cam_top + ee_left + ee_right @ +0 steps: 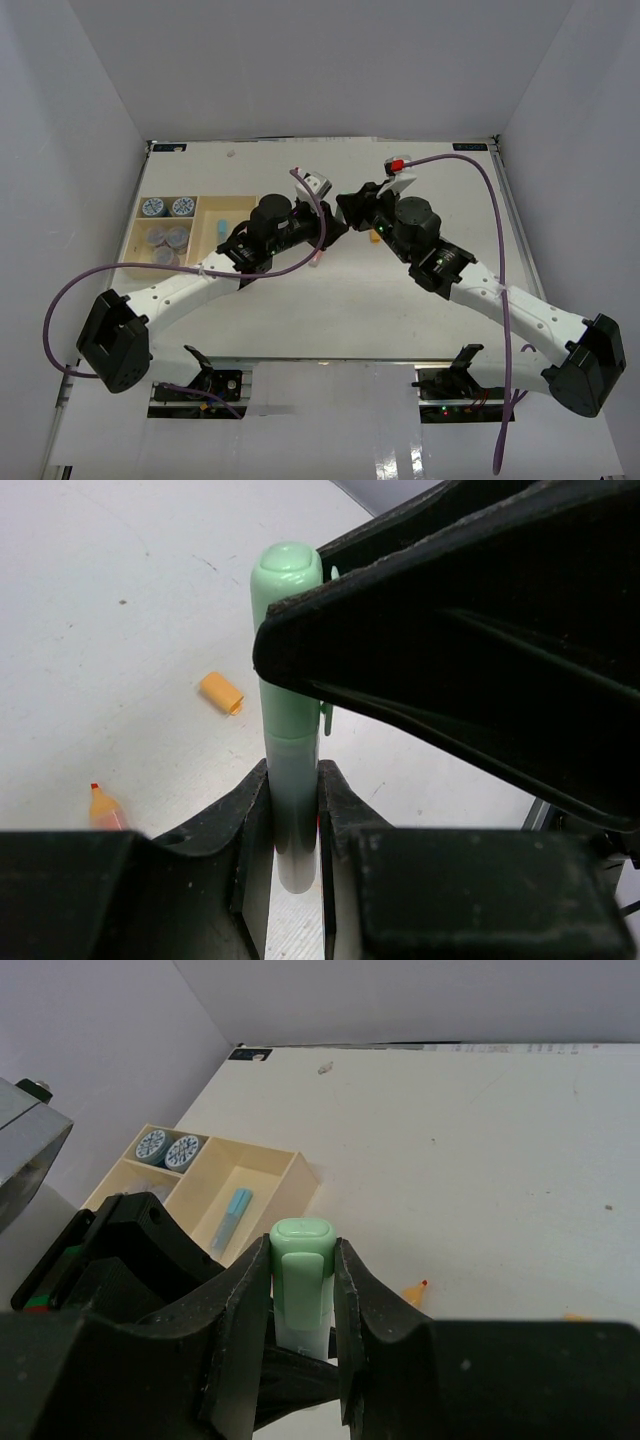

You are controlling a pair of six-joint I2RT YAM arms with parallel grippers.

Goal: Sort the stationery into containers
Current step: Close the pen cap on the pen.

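Observation:
A pale green stick (288, 720) with a cap is held at both ends above the table. My left gripper (292, 780) is shut on its body. My right gripper (302, 1252) is shut on its green cap (302, 1278). In the top view the two grippers meet at mid-table, left (325, 224) and right (350, 212), and hide the stick. The beige tray (240, 200) lies at the left. It holds two blue-lidded jars (152, 207) (182, 206), three grey-purple jars (166, 240) and a blue stick (222, 228).
A loose orange cap (221, 692) and an uncapped orange stick (104, 806) lie on the white table below the grippers. The orange stick's tip (415, 1292) also shows in the right wrist view. Purple cables loop over both arms. White walls close in the table.

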